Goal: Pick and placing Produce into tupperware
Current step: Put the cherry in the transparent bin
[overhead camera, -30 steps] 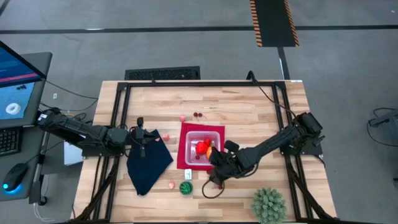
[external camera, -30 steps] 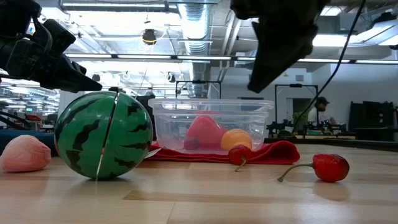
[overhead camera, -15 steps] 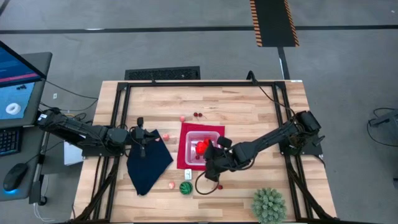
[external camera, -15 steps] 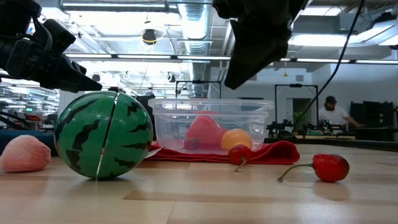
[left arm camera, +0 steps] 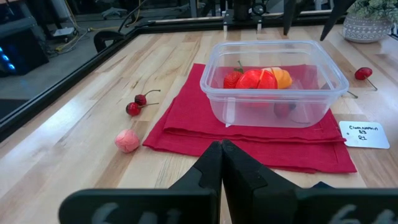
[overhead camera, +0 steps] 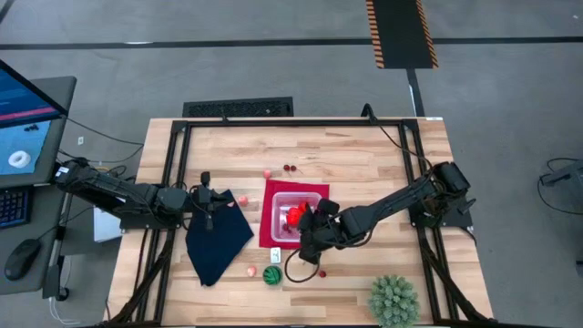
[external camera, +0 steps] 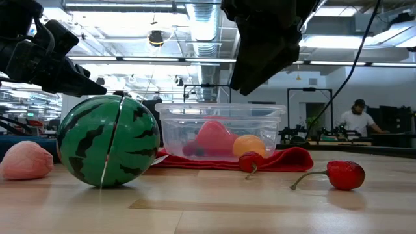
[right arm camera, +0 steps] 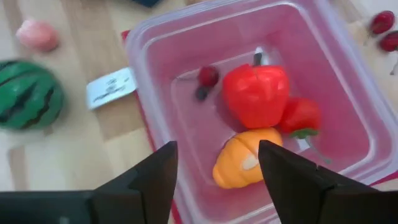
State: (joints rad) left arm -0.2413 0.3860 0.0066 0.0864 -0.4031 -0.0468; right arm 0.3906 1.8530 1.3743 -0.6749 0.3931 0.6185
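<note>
The right gripper [overhead camera: 308, 239] hangs just right of centre in the high view, over the lower edge of the tupperware [overhead camera: 297, 215], its two fingers [right arm camera: 155, 180] spread apart with nothing between them. Directly under them, in the right wrist view, the container's produce shows: a red pepper-like piece [right arm camera: 256, 93] near the centre, an orange piece [right arm camera: 240, 164] below it with its long axis running from lower left to upper right, a strawberry [right arm camera: 301, 115] at its right, and a small dark red cherry [right arm camera: 208, 76] to the upper left.

The tupperware sits on a red mat [overhead camera: 270, 228] at the middle of the table [overhead camera: 364, 164]. Below it, in the lower middle, lie a green striped ball [overhead camera: 272, 275] and a pink piece [overhead camera: 250, 271]; a red cherry [overhead camera: 322, 271] lies below the gripper. Two cherries [overhead camera: 290, 168] and another pink piece [overhead camera: 267, 173] lie above the mat.

The left gripper [overhead camera: 209, 207] rests at left of centre over a dark navy cloth [overhead camera: 216, 241], fingers [left arm camera: 211, 171] pressed together.
</note>
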